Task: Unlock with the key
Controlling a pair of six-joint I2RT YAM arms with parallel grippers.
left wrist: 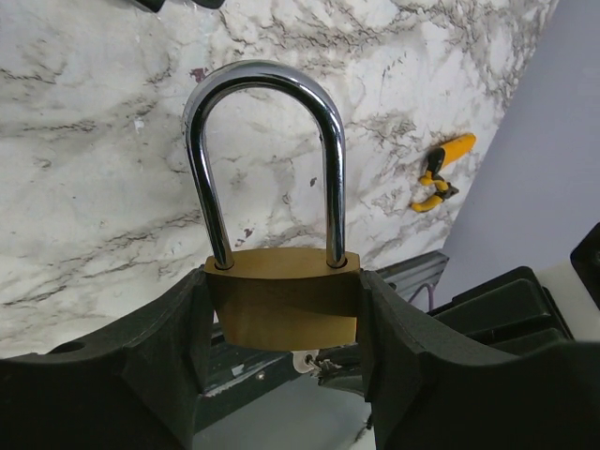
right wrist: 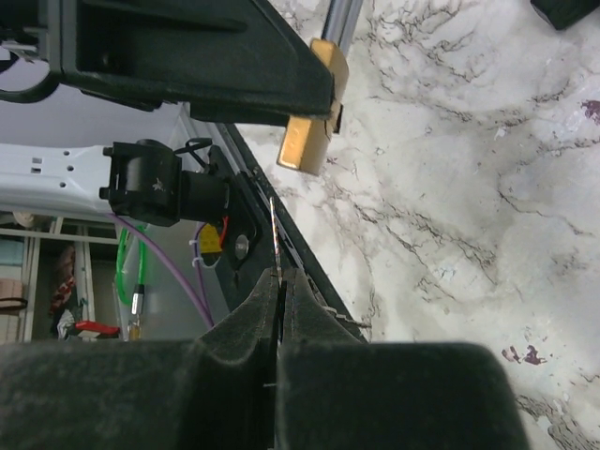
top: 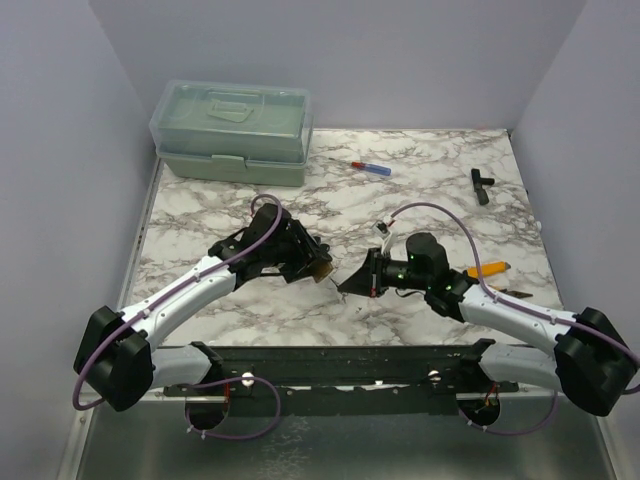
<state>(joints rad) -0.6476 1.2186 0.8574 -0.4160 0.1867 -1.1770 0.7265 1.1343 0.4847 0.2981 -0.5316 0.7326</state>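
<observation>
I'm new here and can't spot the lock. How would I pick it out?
Look at the white marble-patterned table, near its middle where the two robot arms meet. The left gripper clamps a brass padlock by its body. Its tall chrome shackle, both legs seated in the body, marks it out; nothing nearby has such a loop.

marbled counter: lidded green box far-left corner, red-and-blue screwdriver just right of it, black t-shaped piece far right, orange-handled pliers near right.
</observation>
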